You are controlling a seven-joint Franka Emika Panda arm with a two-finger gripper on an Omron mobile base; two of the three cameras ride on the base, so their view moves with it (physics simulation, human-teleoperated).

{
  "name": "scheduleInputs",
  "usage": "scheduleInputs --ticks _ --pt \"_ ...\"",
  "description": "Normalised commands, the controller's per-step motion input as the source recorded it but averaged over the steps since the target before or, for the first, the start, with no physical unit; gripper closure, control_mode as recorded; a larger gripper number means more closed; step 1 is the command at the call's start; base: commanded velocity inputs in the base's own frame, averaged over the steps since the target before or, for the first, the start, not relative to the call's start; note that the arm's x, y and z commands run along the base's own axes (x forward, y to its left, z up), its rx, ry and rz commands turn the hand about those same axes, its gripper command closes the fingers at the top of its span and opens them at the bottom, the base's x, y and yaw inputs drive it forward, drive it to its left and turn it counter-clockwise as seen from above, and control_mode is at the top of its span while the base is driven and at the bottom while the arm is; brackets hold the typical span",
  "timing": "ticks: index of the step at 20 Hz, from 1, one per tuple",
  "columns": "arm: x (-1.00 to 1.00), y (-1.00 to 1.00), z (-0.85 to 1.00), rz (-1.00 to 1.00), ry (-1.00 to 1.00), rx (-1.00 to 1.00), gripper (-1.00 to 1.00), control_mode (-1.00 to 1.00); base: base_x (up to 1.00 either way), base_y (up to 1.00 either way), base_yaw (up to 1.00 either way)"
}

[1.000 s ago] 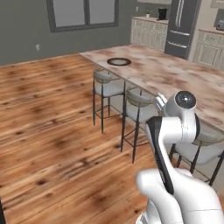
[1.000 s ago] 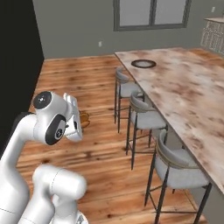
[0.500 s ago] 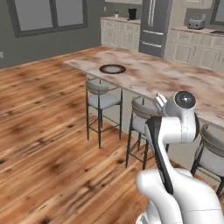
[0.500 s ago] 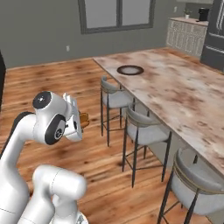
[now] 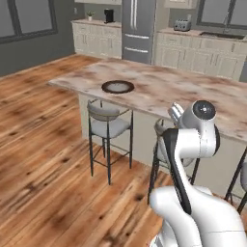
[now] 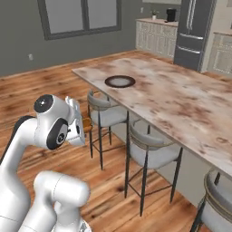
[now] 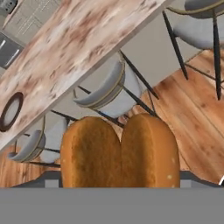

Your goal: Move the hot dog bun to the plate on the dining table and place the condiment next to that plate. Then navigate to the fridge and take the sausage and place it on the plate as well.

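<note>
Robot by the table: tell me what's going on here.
The arm is carrying the hot dog bun in its gripper, held low beside the stools along the dining table. The plate sits bare near the table's corner; the bun is not on it yet. The fridge stands shut at the back.

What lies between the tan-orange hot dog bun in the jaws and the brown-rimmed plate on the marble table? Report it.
In the hand view, grey-cushioned bar stools and the beige marble table's edge separate the tan-orange hot dog bun from the brown-rimmed plate.
</note>
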Motion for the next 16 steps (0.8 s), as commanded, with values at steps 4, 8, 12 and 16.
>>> scheduleInputs --ticks 4,8,12,16 --pt "0.00 0.00 0.00 0.00 0.00 0.00 1.00 1.00 0.91 1.00 -0.40" --pt "0.00 0.00 0.00 0.00 0.00 0.00 1.00 1.00 0.91 1.00 -0.40" --pt "0.00 0.00 0.00 0.00 0.00 0.00 1.00 1.00 0.92 1.00 -0.41" --pt "0.00 0.00 0.00 0.00 0.00 0.00 1.00 1.00 0.92 0.99 -0.42"
